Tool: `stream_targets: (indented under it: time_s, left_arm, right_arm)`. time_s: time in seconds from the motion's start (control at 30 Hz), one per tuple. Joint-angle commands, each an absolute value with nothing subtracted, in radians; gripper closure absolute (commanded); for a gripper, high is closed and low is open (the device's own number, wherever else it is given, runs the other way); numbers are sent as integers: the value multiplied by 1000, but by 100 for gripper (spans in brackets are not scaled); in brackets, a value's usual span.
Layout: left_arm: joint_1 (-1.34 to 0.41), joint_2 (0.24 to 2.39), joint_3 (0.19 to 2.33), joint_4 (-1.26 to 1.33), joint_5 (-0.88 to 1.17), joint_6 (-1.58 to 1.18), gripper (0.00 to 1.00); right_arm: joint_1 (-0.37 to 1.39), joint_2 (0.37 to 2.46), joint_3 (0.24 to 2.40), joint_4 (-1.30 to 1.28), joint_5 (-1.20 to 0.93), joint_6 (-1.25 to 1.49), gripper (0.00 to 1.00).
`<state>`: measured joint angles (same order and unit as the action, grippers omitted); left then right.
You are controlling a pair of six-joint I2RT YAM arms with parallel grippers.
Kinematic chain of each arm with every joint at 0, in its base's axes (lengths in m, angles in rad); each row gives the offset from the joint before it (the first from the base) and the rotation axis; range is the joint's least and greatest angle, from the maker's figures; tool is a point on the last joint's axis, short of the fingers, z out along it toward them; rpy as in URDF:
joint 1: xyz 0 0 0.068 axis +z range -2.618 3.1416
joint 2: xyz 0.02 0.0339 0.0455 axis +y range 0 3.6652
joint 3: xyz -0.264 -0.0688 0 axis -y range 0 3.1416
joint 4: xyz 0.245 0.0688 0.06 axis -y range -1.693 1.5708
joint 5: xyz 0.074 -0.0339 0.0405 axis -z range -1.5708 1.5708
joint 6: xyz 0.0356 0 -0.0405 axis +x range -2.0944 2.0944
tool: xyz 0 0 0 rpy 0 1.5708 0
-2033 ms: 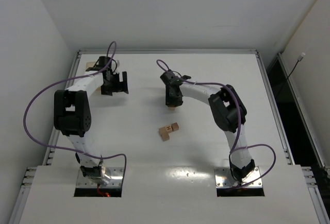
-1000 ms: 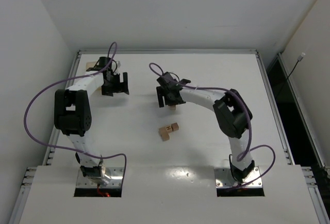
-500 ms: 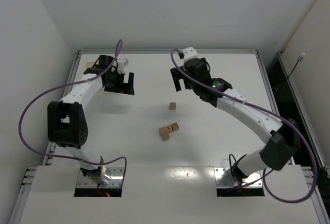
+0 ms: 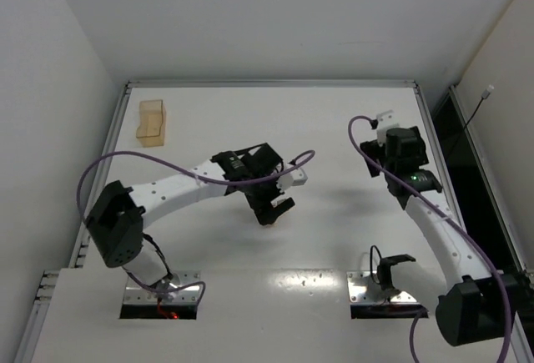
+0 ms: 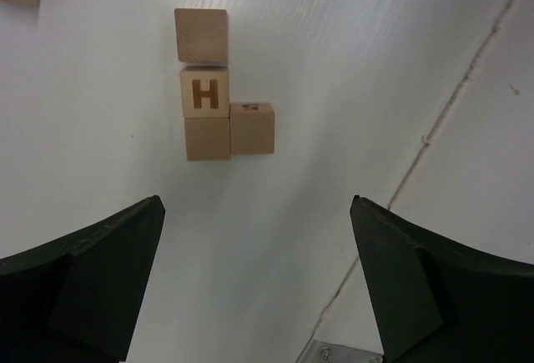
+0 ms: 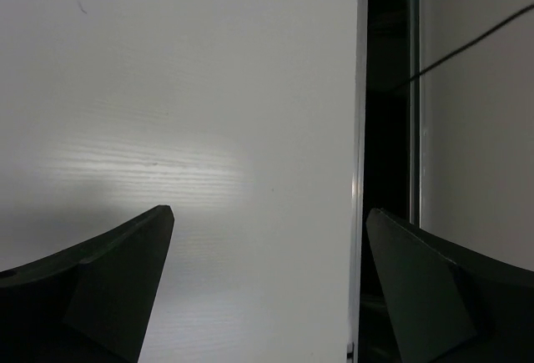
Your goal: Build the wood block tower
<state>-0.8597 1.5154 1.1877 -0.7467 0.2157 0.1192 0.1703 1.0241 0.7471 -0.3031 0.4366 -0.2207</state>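
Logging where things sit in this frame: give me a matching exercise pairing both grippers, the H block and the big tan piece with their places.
1 left gripper
2 right gripper
3 H block
4 tan piece

a far-left corner of the table
b between two plain blocks
c near the table's right edge
d above the block cluster

Pairs: 1-d, 2-c, 3-b, 4-a

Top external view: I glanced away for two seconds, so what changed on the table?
The left gripper swung from the far-left corner to hover over the wood blocks, jaws open. The right gripper lifted away from the centre and withdrew toward the right edge, empty. The blocks look unmoved.
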Motion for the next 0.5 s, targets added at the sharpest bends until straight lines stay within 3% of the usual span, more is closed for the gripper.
stream_targets:
  time_s: [0.0,0.23,0.47]
  left_arm:
    - [-897,1619,1245,-669,72,55,12]
    - [-920,1779,1356,-598,11,-20,23]
    - [-920,1847,1388,-565,11,-20,26]
  right_arm:
    - [80,1038,747,-409,384,-158,1]
    - [-61,1117,820,-497,296,-51,1]
    - [-110,1153,844,-508,252,-40,2]
